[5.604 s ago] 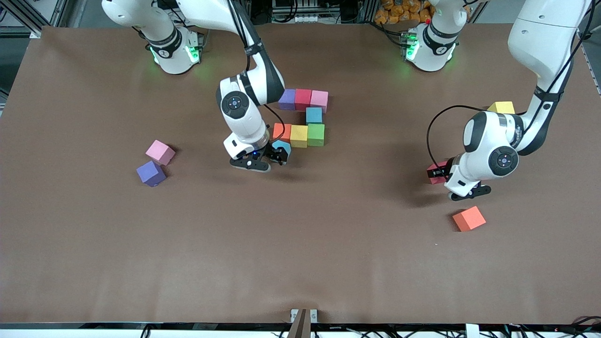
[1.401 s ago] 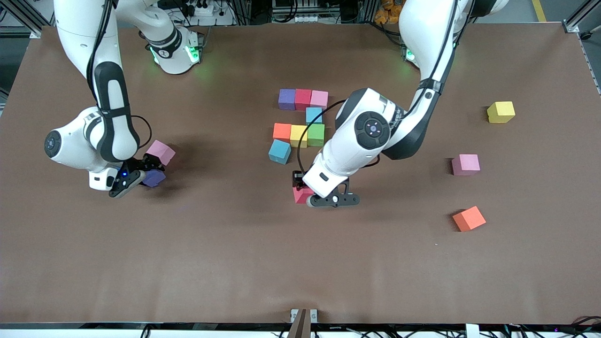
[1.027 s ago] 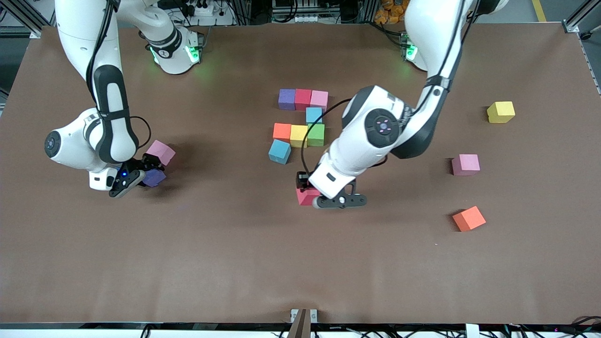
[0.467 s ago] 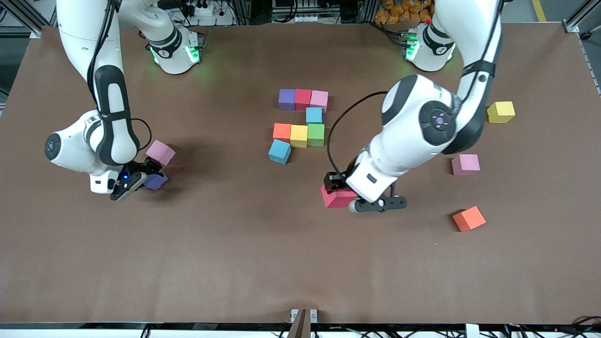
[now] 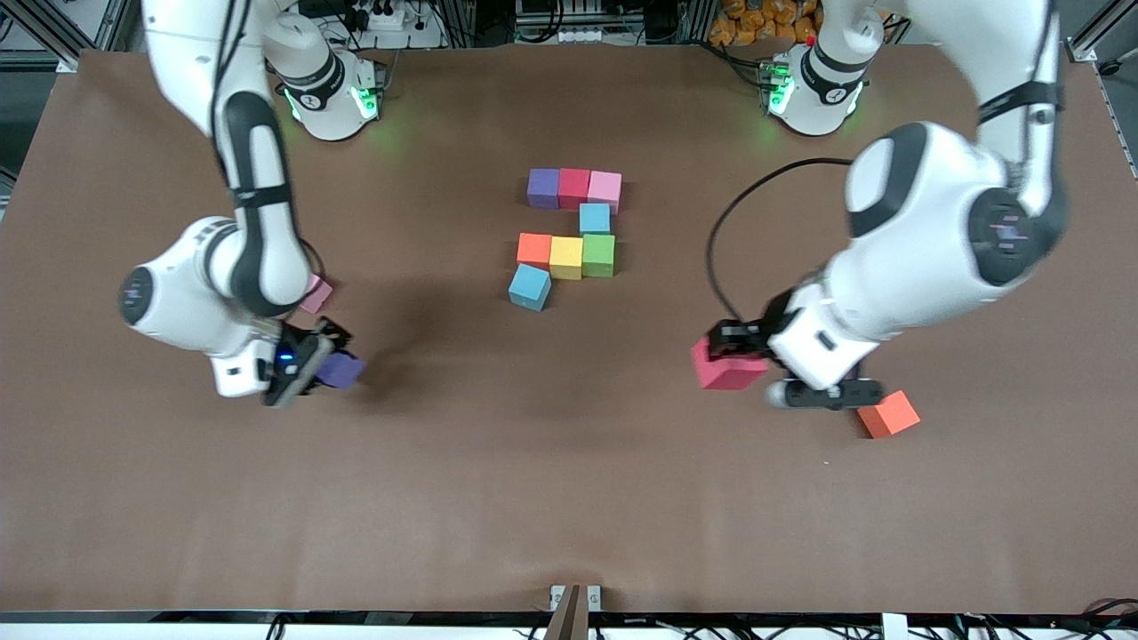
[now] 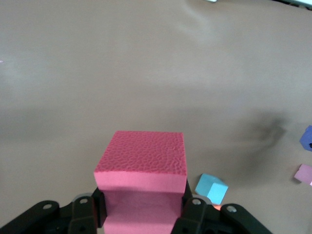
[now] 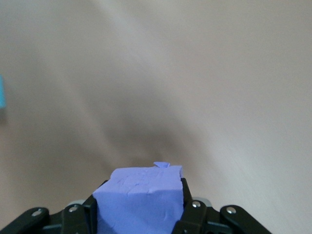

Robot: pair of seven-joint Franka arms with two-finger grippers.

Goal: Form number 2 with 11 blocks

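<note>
The partial number 2 stands mid-table. It has a row of purple (image 5: 543, 188), red (image 5: 573, 188) and pink (image 5: 605, 190) blocks, with a blue block (image 5: 594, 218) below them. Then comes a row of orange (image 5: 534, 250), yellow (image 5: 565, 257) and green (image 5: 598, 254). A second blue block (image 5: 530, 287) sits askew at the orange end. My left gripper (image 5: 740, 357) (image 6: 141, 207) is shut on a red block (image 5: 725, 369) (image 6: 141, 156), held above bare table. My right gripper (image 5: 322, 360) (image 7: 139, 209) is shut on a purple block (image 5: 341, 370) (image 7: 139, 187), also lifted.
A loose pink block (image 5: 316, 294) lies partly under the right arm. A loose orange block (image 5: 889, 414) lies beside the left gripper, toward the left arm's end. The left arm's bulk covers the table past it.
The right gripper closed on the purple block and carried it up, away from the pink one. The left arm swung its red block toward its own end of the table.
</note>
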